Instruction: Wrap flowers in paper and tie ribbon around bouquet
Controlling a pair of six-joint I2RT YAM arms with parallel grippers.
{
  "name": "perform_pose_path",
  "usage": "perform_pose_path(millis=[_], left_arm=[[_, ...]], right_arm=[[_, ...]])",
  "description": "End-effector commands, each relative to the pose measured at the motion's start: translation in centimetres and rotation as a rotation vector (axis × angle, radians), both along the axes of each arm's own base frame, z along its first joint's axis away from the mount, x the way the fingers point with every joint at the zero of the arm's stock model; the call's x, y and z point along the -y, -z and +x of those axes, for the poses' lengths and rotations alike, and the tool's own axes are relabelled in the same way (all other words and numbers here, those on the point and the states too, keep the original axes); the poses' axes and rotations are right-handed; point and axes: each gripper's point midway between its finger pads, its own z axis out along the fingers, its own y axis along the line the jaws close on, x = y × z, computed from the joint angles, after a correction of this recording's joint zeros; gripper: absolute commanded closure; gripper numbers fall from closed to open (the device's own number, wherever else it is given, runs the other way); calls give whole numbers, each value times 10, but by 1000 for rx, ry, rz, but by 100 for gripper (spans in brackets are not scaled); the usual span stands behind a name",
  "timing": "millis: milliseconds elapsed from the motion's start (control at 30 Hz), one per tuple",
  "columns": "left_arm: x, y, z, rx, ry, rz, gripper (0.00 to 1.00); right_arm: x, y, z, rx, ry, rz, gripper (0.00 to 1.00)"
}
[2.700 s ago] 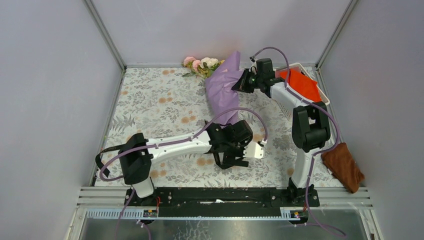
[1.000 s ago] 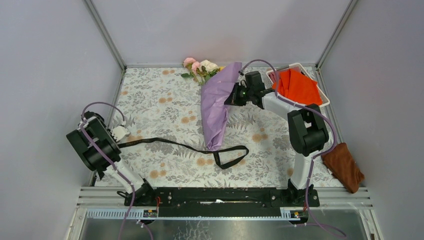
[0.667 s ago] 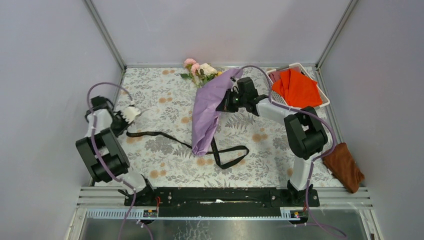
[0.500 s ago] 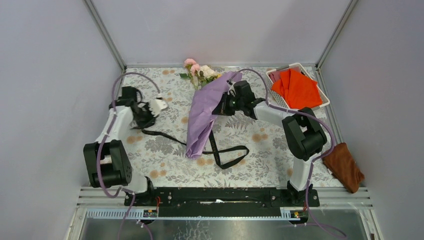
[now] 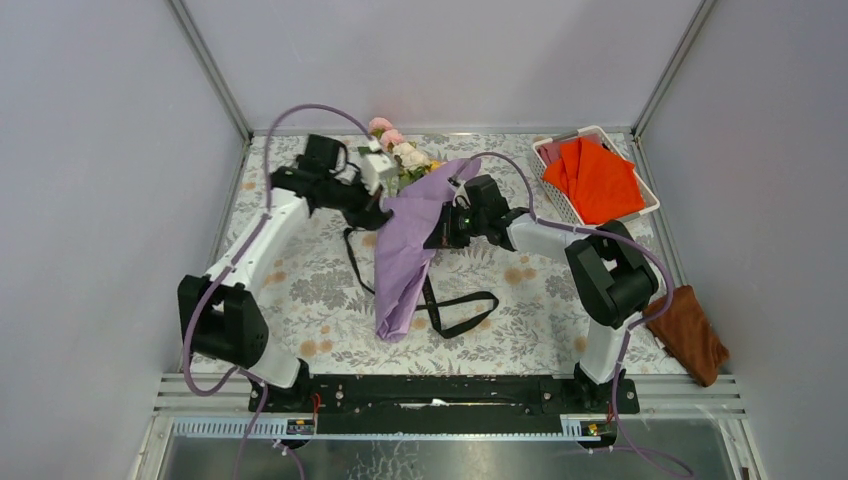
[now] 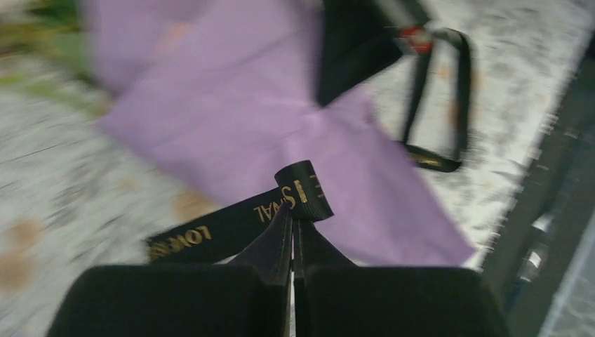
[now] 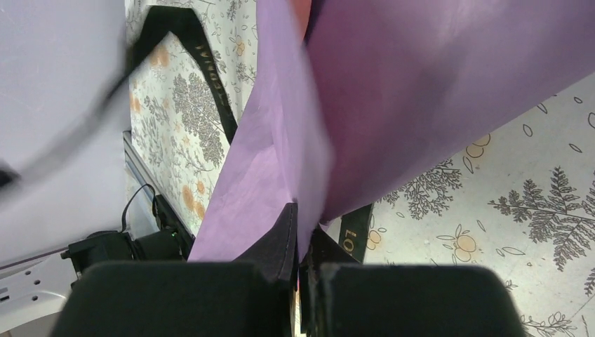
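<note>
Bouquet (image 5: 400,275) seen from the top camera: it's a cone of thin lilac-purple paper (image 5: 415,205). The pink, yellow and white flowers (image 5: 398,150) poke out at the far end, close to the back wall, and the narrow end points at the near edge. It sits roughly mid-table. The left gripper (image 5: 375,210) is right at the cone's upper left side and the right gripper (image 5: 438,238) is pressed to the opposite side, so the wide part sits between them. The narrow black ribbon (image 5: 455,312) drops from the left gripper, disappears at the cone and shows again as a loop on its right. There's plenty of bare floral tablecloth (image 5: 290,250) left of the cone. On the right, the white plastic basket (image 5: 645,205) holding the orange-red folded cloth (image 5: 595,175) fills the far corner. A small brown cloth (image 5: 688,335) lies at the right edge. Both are well apart from the bouquet.

Left wrist camera, pretty blurry: the left gripper (image 6: 292,219) has its jaws pinched together on a fold of the black ribbon (image 6: 288,200), which carries gold lettering. The lilac-purple paper (image 6: 281,119) spreads just beyond the tips.

Right wrist camera: the right gripper (image 7: 302,225) is clamped tight on a fold of the lilac-purple paper (image 7: 421,84), which fills most of the view. The black ribbon (image 7: 210,77) lies flat on the floral tablecloth (image 7: 526,196) beside it.
</note>
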Motion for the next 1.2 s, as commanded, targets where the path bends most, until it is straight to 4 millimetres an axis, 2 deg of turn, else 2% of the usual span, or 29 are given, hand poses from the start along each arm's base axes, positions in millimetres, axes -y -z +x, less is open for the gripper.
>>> perform_pose_path(millis=[0, 100, 267, 467, 667, 800, 967, 1067, 1133, 1167], left_arm=[[56, 51, -46, -264, 87, -84, 100], [71, 73, -52, -360, 112, -122, 100], [86, 96, -52, -380, 125, -120, 100], [105, 129, -57, -401, 145, -32, 100], [107, 161, -56, -453, 123, 37, 100], [104, 176, -55, -486, 101, 70, 100], [104, 183, -57, -510, 99, 73, 100], [104, 182, -58, -517, 102, 64, 100], [104, 181, -58, -520, 102, 55, 100], [105, 180, -58, -522, 103, 51, 100]], right_arm=[[-6, -10, 3, 42, -27, 22, 100], [-7, -1, 6, 28, -27, 6, 96], [1, 12, 6, 22, 2, -50, 80], [16, 9, 4, 49, 39, -105, 61], [38, 3, -6, 83, 77, -168, 51], [56, 2, -23, 78, 80, -218, 48], [85, -2, -46, 111, 75, -324, 48], [66, -6, -87, 177, -122, -305, 49], [52, 2, -117, 205, -264, -325, 45], [51, 9, -125, 218, -299, -357, 43]])
